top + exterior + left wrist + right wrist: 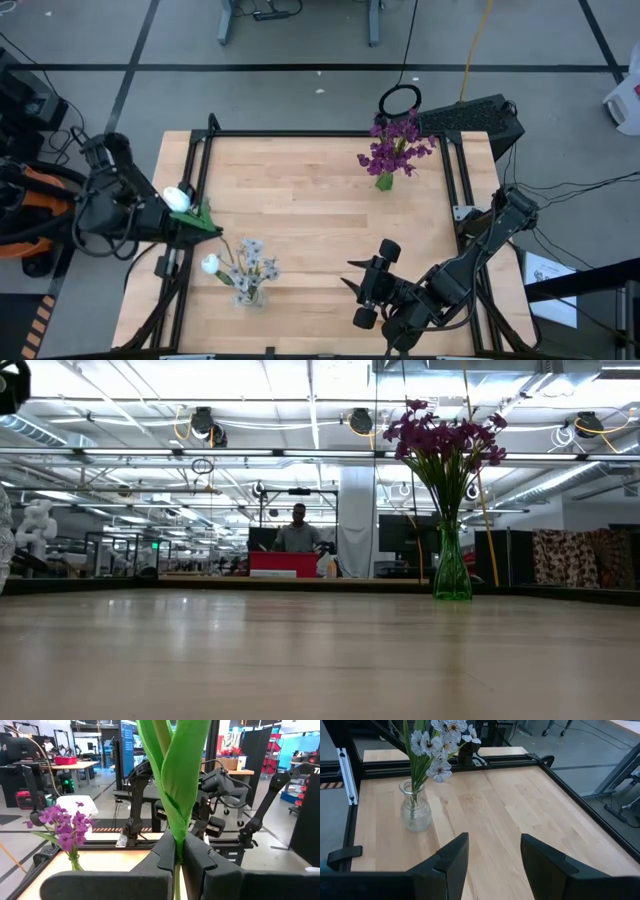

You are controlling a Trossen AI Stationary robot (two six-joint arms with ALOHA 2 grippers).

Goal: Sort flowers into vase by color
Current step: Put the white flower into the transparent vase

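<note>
My left gripper (pixel 204 230) hangs over the table's left edge, shut on a white tulip (pixel 178 198) with green leaves (pixel 175 775). Just right of it stands a clear glass vase (pixel 250 293) holding pale small-blossom flowers (pixel 440 742) and a white tulip bud (pixel 210 265). At the far right a green vase (pixel 451 565) holds the purple flowers (pixel 395 148). My right gripper (pixel 494 855) is open above the near right part of the table, pointing toward the clear vase, with nothing between its fingers. My left gripper pinches the tulip's green stem (pixel 178 840) between its two fingers, just below where the leaves wrap it. The fingers come in level from the table's left and lie across the stem. The flower is lifted clear, its leaves and bud rising above the fingers.
A black frame (pixel 330 133) runs round the wooden tabletop. Bare wood (pixel 320 220) lies between the two vases. A black keyboard-like object (pixel 470 118) sits past the far right corner. A person (pixel 298 535) stands in the room behind.
</note>
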